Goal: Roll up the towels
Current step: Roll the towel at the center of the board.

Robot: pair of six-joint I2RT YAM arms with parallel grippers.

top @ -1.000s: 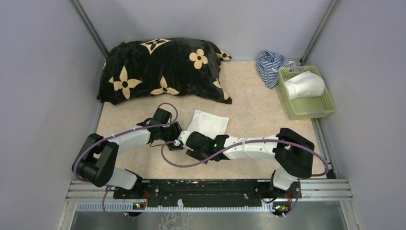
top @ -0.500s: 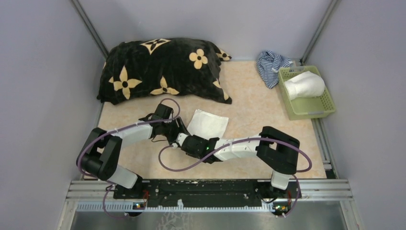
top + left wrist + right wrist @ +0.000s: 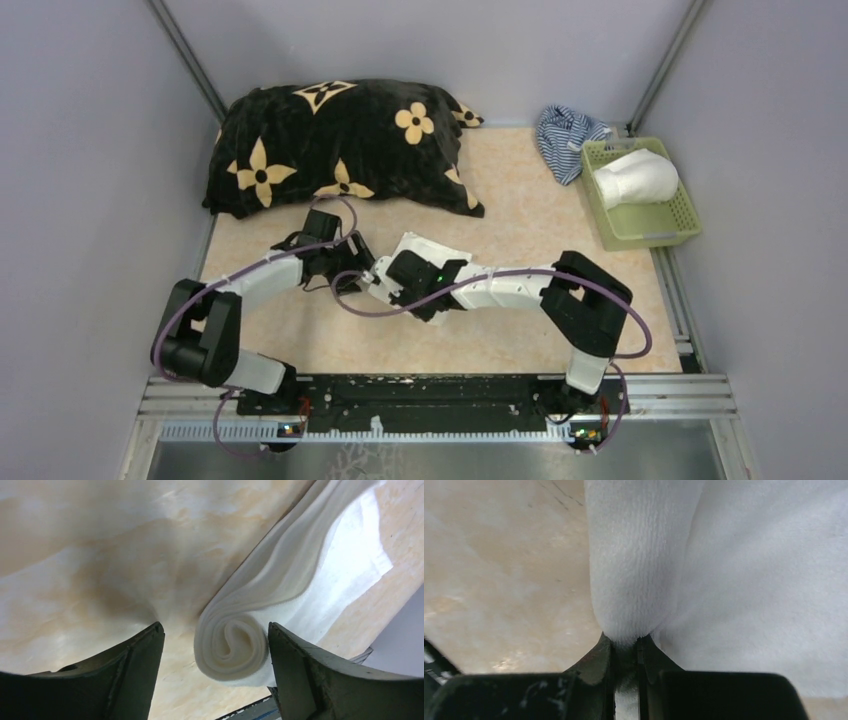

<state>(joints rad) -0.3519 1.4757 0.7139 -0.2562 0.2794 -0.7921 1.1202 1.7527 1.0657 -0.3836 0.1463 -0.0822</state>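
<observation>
The right gripper point(image 3: 626, 647) has its two dark fingers pinched tight on a fold of the white towel point(image 3: 744, 580), the cloth bulging up out of the narrow slit between them; half a second ago the same arm lay lower on the table and its fingers sat just short of the towel's near corner. The left gripper point(image 3: 215, 645) stands wide open, one finger on each side of the towel's rolled end point(image 3: 232, 647), which shows a tight spiral of layers and touches neither finger clearly. Only the left wrist view shows that spiral and the loose tail of cloth running away up and to the right over the marbled beige table point(image 3: 90, 555); the right wrist view shows only the pinched fold and the terry nap. From above, both wrists hide most of the towel point(image 3: 425, 247), leaving a white strip in the middle of the table, in front of the black pillow with tan flowers point(image 3: 335, 140). Both arms have moved forward toward the pillow since a second ago. The left arm reaches in from the left, the right arm stretches low across from the right, and their grippers meet. At the far right a second rolled towel point(image 3: 637, 177) lies in a green basket point(image 3: 655, 228), beside a striped garment point(image 3: 562, 135).
</observation>
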